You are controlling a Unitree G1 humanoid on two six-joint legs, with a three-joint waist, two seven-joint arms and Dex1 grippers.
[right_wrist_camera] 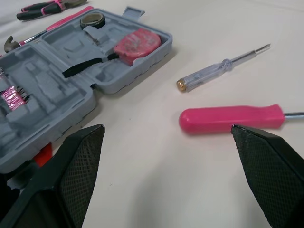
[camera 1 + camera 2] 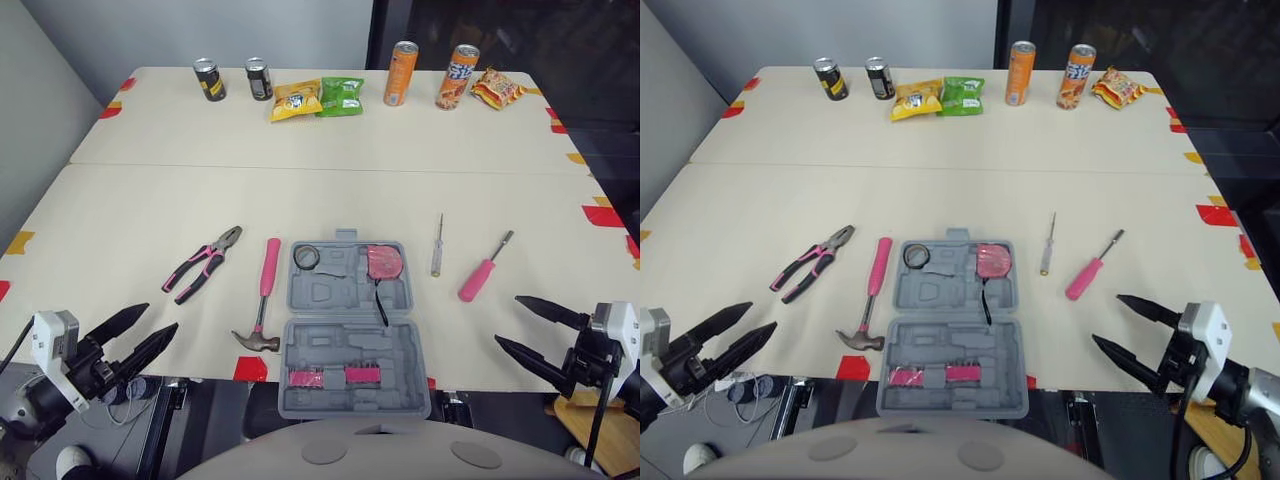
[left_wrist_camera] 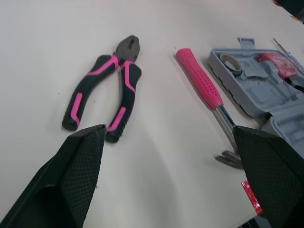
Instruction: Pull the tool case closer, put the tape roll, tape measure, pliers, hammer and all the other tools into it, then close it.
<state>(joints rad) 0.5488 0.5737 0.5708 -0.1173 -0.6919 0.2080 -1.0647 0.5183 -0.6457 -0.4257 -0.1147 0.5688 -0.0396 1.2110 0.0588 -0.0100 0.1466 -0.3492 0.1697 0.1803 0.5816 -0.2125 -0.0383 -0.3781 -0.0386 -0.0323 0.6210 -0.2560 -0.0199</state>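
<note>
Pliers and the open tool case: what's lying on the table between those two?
The pink-handled hammer lies between the pliers and the tool case, roughly parallel to the case's side; the left eye view shows it plainly.

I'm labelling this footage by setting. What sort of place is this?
Probably a robot test setup, not a workshop: pale table edged with red tape strips, open grey plastic tool case with pink-handled tools laid beside it, unrelated drink cans lined along the far edge.

Tape roll [image 2: 306, 257], tape measure [image 2: 383, 262] in case [image 2: 330, 296]; hammer [image 2: 267, 288], pliers [image 2: 203, 264] left; tester [image 2: 437, 246], screwdriver [image 2: 482, 271] right.
</note>
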